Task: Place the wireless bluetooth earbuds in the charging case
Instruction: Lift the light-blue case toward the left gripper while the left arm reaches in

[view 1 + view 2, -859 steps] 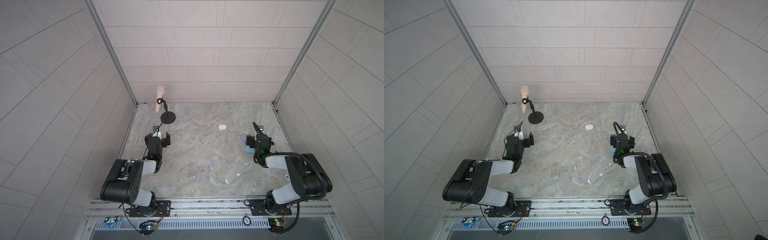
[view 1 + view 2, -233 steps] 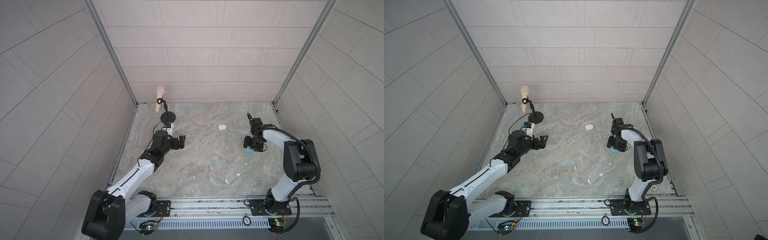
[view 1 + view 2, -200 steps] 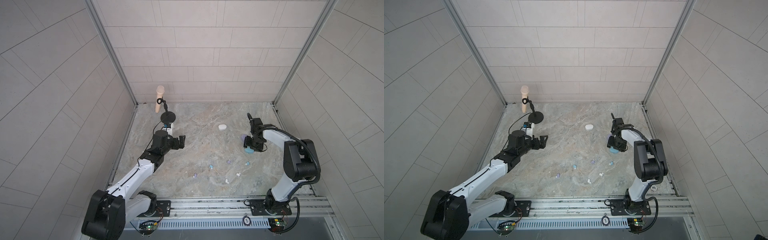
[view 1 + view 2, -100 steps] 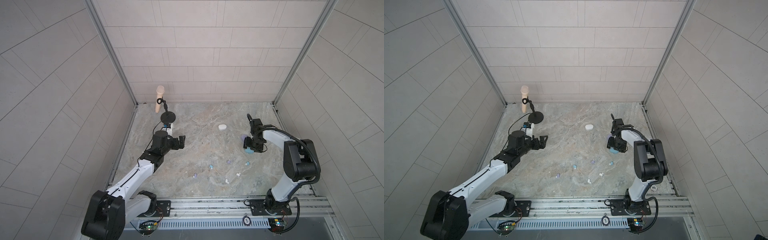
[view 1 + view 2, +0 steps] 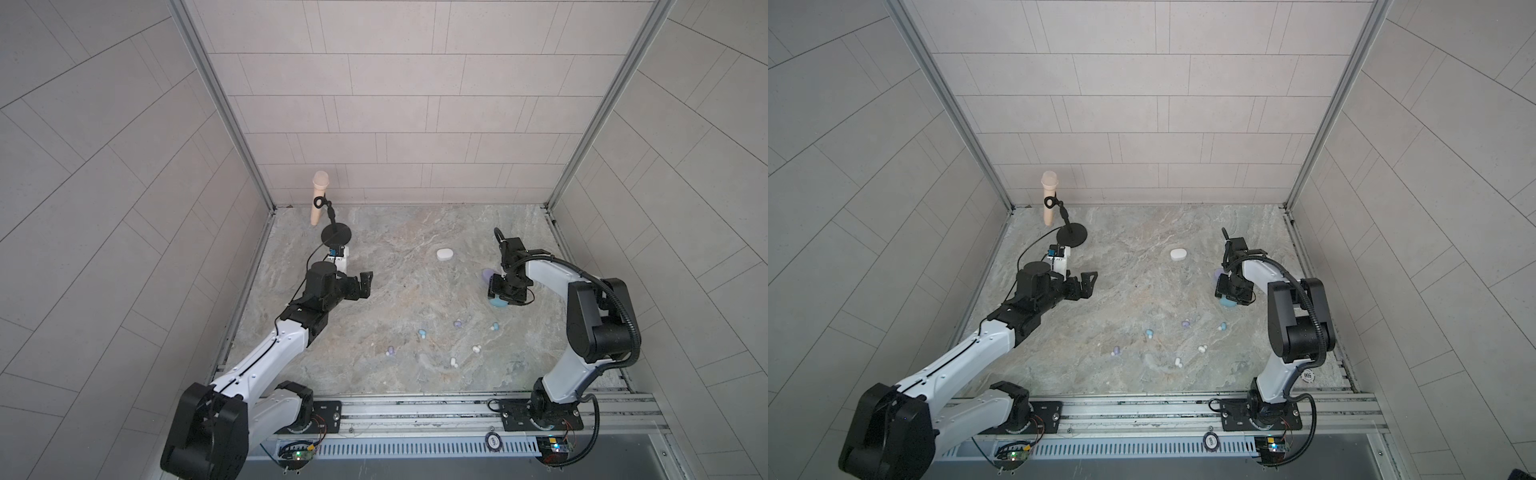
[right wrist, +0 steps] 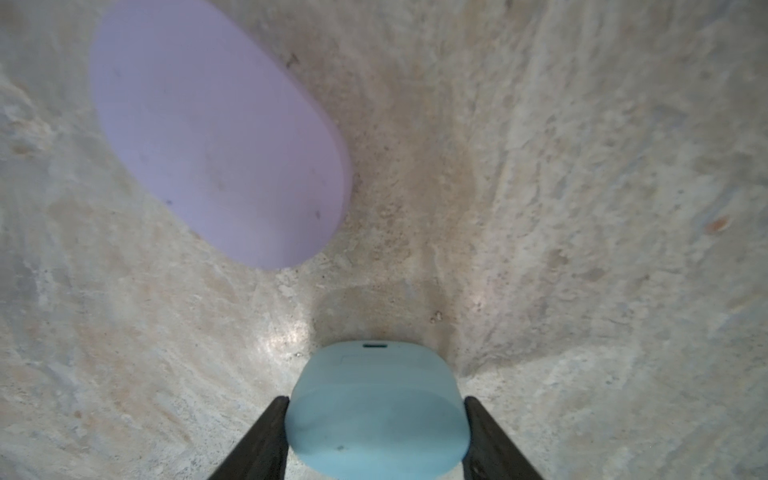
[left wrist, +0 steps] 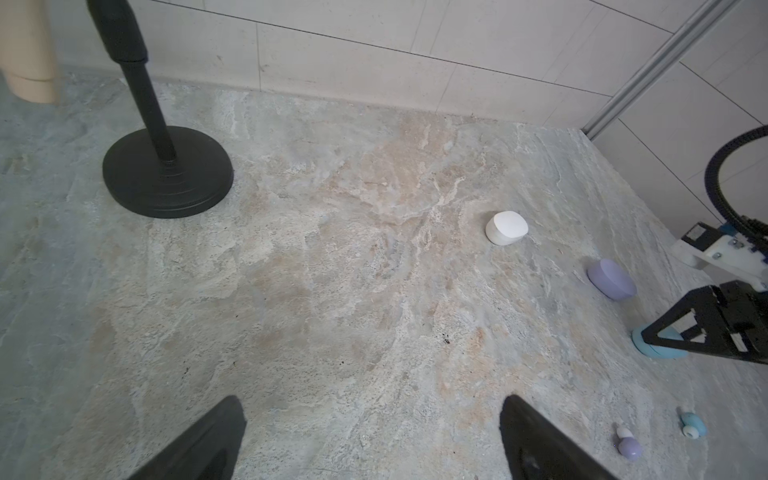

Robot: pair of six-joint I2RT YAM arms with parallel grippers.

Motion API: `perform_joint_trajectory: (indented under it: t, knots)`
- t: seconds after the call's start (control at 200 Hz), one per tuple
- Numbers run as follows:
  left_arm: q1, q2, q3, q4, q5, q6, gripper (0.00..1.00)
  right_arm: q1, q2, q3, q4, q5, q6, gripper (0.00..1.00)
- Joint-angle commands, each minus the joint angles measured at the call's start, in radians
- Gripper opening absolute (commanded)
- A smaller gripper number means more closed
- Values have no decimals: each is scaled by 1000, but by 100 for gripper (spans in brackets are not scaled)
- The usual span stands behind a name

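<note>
Right gripper [image 6: 375, 399]: jaws half closed, pinching light blue oval plastic charging case [image 6: 374, 419] by both sides. The case sits on marbled bench [image 5: 395, 270] near right edge. Lilac oval case [image 6: 216, 137] just beside it, toward back edge. White pebble-shaped case [image 5: 444, 254] mid-bench, toward back edge. Six tiny plastic earbuds [image 5: 457, 323] loose, front-right of bench centre. Left gripper [image 7: 370, 401]: jaws fully spread, empty, near left edge.
</note>
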State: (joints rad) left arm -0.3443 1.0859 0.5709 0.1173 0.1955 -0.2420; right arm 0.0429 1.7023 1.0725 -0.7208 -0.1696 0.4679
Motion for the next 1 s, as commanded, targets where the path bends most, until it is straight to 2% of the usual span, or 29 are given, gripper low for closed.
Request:
perform_joint_trajectory:
  t: [0.0, 0.125, 0.165, 0.255, 0.441, 0.641, 0.836, 0.996]
  knots:
    - [-65, -22, 7, 39, 60, 92, 100, 3, -92, -7, -80, -28, -14, 49]
    - [-150, 4, 12, 103, 97, 182, 100, 13, -183, -3, -157, -94, -30, 49]
    - [-202, 19, 10, 140, 116, 195, 100, 19, -216, -3, -183, -114, -32, 49]
    - [-258, 75, 17, 226, 164, 222, 100, 38, -292, 7, -243, -158, -38, 49]
    - [-361, 211, 110, 284, 281, 311, 100, 104, -411, 33, -290, -308, 2, 48]
    - [-417, 289, 139, 420, 404, 350, 100, 231, -460, 128, -311, -352, 83, 48]
    - [-486, 310, 159, 457, 401, 423, 100, 339, -455, 190, -262, -374, 189, 48]
    - [-491, 319, 166, 491, 428, 434, 99, 402, -439, 222, -224, -389, 231, 48]
